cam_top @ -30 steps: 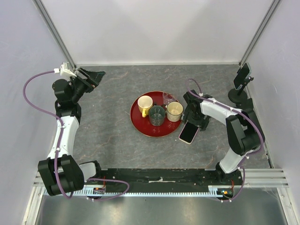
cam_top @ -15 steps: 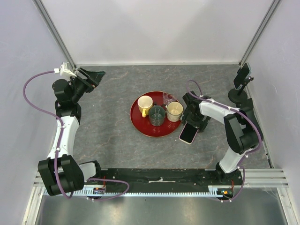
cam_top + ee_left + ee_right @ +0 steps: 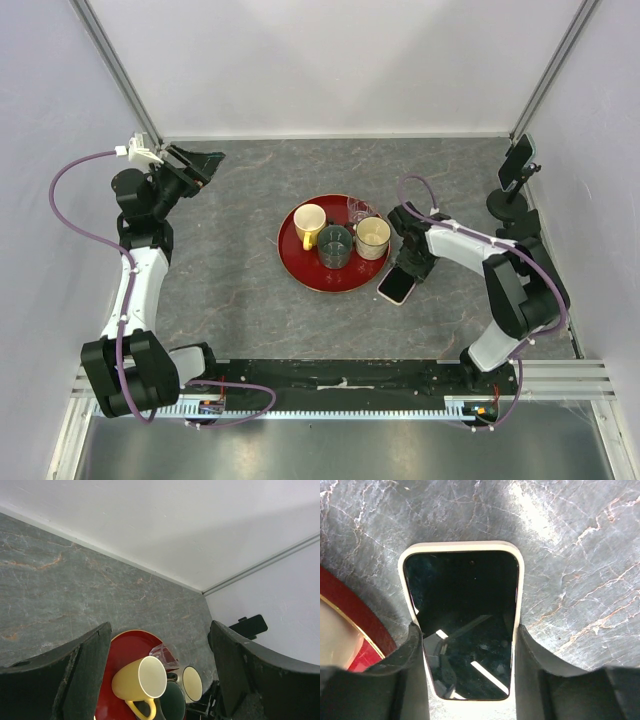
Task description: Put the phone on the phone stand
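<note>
Phone (image 3: 397, 286) lies flat on the table (image 3: 250, 180), just right of the red tray (image 3: 298, 262). Your right gripper (image 3: 467, 640) pinches its long edges. The phone stand (image 3: 503, 206) is far right of the tray. Left gripper (image 3: 159, 645) hangs wide open.

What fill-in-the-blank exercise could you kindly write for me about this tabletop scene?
1. The right gripper clasps the long sides of the ____, which lies flat on the table.
2. The yellow mug stands on the ____ tray.
3. The left gripper holds nothing and is ____.
4. The phone stand is near the table's far ____ corner.

Missing words: phone; red; open; right.
</note>
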{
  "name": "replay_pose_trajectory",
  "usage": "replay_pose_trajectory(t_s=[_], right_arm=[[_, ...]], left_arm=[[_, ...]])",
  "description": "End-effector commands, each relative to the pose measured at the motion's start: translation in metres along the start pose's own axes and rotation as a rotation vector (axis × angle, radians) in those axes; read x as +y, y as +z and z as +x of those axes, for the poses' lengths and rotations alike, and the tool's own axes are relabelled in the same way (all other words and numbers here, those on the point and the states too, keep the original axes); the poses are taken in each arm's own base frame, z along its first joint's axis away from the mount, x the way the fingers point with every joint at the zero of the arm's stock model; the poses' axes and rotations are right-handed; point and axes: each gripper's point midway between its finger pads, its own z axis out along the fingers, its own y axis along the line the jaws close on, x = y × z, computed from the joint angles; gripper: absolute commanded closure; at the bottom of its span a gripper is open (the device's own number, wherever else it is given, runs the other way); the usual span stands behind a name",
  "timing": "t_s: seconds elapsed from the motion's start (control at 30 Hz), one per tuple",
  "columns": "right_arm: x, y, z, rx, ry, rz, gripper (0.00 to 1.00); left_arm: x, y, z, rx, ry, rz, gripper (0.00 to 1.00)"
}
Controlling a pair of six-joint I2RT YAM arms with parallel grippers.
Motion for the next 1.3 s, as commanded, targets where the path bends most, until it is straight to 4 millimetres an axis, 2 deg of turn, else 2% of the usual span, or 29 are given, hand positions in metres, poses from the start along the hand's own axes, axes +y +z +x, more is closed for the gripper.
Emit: replay_pose_trajectory(t_s=[0.0, 0.03, 0.17, 0.2, 0.27, 0.33, 0.47, 0.63, 0.67, 0.7, 0.73, 0.77, 0.93, 1.03, 1.17, 1.27], right_arm=[[-0.029, 0.018, 0.013, -0.001, 0.011, 0.102, 0.9], [-0.03, 0.016, 0.012, -0.01, 0.01, 0.101, 1.0], [-0.034, 0.001, -0.005, -0.092, 0.023, 0.099, 1.0], [-0.033, -0.01, -0.017, -0.138, 0.059, 0.086, 1.0], [-0.046, -0.024, -0.037, -0.246, 0.084, 0.127, 1.0], [-0.05, -0.046, -0.063, -0.371, 0.139, 0.114, 1.0], [-0.065, -0.086, -0.1, -0.565, 0.22, 0.096, 1.0], [-0.097, -0.129, -0.149, -0.784, 0.374, 0.116, 1.0], [-0.113, -0.135, -0.162, -0.828, 0.41, 0.172, 1.0], [-0.117, -0.144, -0.174, -0.854, 0.441, 0.19, 1.0], [-0.133, -0.148, -0.184, -0.877, 0.478, 0.244, 1.0], [-0.139, -0.157, -0.195, -0.919, 0.509, 0.273, 1.0], [-0.177, -0.166, -0.23, -1.02, 0.662, 0.41, 1.0], [-0.189, -0.166, -0.253, -1.072, 0.735, 0.475, 1.0], [-0.191, -0.153, -0.278, -1.096, 0.742, 0.559, 1.0], [-0.188, -0.146, -0.289, -1.119, 0.738, 0.594, 1.0]], left_arm=[[-0.023, 0.001, -0.014, -0.025, 0.017, 0.071, 0.14], [-0.023, 0.0, -0.014, -0.026, 0.018, 0.072, 0.14], [-0.024, 0.0, -0.015, -0.026, 0.016, 0.074, 0.14], [-0.024, 0.0, -0.015, -0.026, 0.016, 0.074, 0.14], [-0.024, 0.0, -0.015, -0.027, 0.015, 0.075, 0.14], [-0.024, 0.0, -0.015, -0.029, 0.016, 0.075, 0.14], [-0.027, -0.002, -0.017, -0.034, 0.021, 0.08, 0.14], [-0.027, -0.002, -0.016, -0.032, 0.02, 0.08, 0.14], [-0.027, -0.002, -0.016, -0.032, 0.02, 0.08, 0.14], [-0.028, -0.002, -0.016, -0.033, 0.021, 0.083, 0.14], [-0.028, -0.003, -0.017, -0.033, 0.018, 0.084, 0.14], [-0.03, -0.003, -0.017, -0.034, 0.019, 0.087, 0.14], [-0.034, -0.004, -0.017, -0.035, 0.016, 0.1, 0.14], [-0.034, -0.003, -0.015, -0.024, 0.001, 0.112, 0.14], [-0.038, -0.004, -0.015, -0.022, -0.003, 0.129, 0.14], [-0.038, -0.004, -0.015, -0.021, -0.005, 0.13, 0.14]])
